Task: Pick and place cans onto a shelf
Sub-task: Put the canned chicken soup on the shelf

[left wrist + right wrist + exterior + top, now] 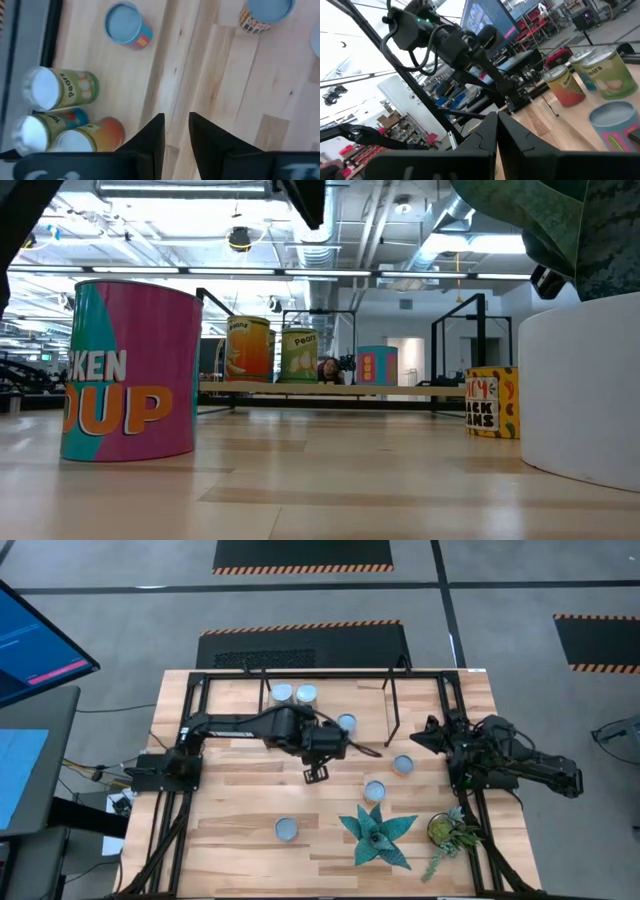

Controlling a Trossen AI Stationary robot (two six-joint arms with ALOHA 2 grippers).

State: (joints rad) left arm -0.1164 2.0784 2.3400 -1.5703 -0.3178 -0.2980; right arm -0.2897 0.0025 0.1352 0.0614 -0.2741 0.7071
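Midway through stocking, the left hand (316, 773) hovers empty over the tabletop (240, 810) just beside the shelf (330, 680), fingers slightly parted; cans (294, 694) already stand on the shelf, others wait nearby. The right hand (425, 737), clenched, idles beside it.

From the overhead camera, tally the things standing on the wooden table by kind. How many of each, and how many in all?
Small cylindrical tins with silver round tops: 6
Potted green plants: 2
Total: 8
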